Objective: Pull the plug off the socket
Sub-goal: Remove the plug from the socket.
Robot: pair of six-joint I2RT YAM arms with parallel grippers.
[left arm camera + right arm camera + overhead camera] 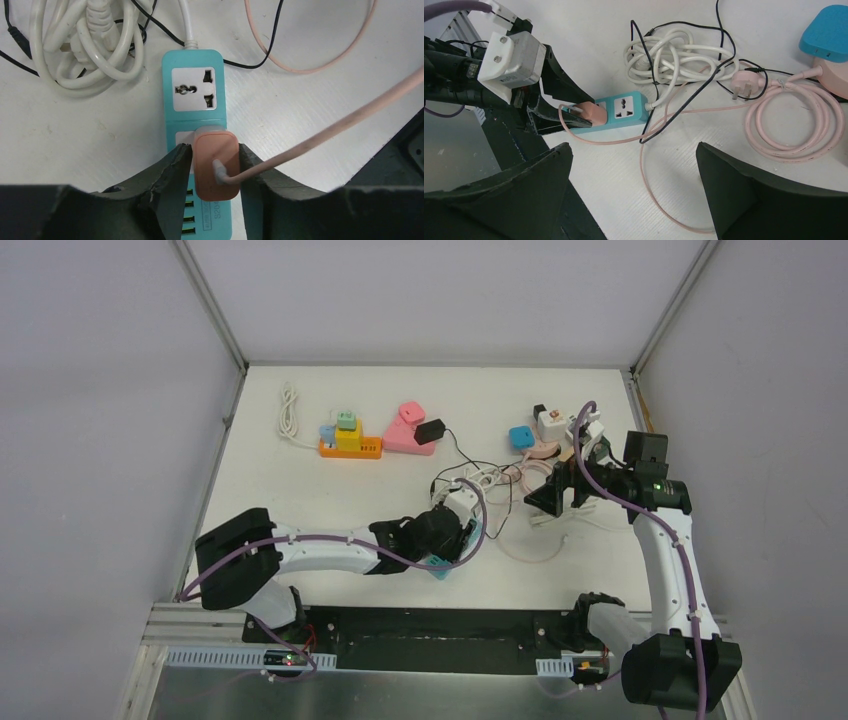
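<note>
Left wrist view shows the salmon plug point(216, 167) seated in the teal power strip point(194, 116), pinched on both sides by the left gripper point(214, 148), so the pull goes straight off the strip's face; the right gripper point(633, 147) hangs wide open, well apart.

The teal power strip point(195, 56) runs off the bottom edge of the left wrist view, its lower sides behind the left end effector's point(215, 167) fingers point(172, 170). The orange plug point(212, 152) covers the strip's second socket, pins unseen. The print on the strip below the plug is partly covered and unreadable. From above, parts of the strip show on both sides of the left gripper.
</note>
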